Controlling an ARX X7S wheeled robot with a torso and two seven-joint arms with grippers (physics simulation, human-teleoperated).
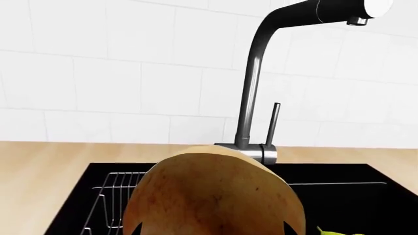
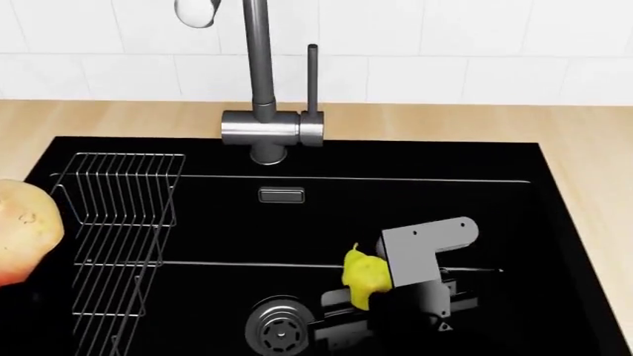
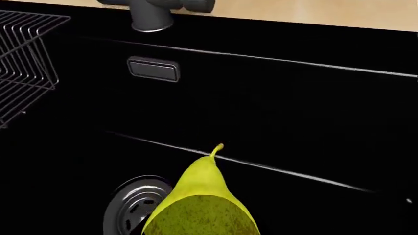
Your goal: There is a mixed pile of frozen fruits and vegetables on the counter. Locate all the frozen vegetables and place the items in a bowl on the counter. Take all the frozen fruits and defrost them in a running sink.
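Note:
A tan round fruit fills the left wrist view, with my left gripper shut on it and dark fingertips showing at its sides. It hangs over the left side of the black sink, near the wire rack, and shows as the tan fruit at the head view's left edge. Low inside the basin, my right gripper holds the yellow-green pear stem outward, beside the steel drain. That pear also shows in the head view. The bowl and the vegetables are out of view.
The chrome tap stands at the sink's back edge, its spout reaching over the left half, with a thin lever beside it. No water shows. Beige counter surrounds the basin, with white tiles behind.

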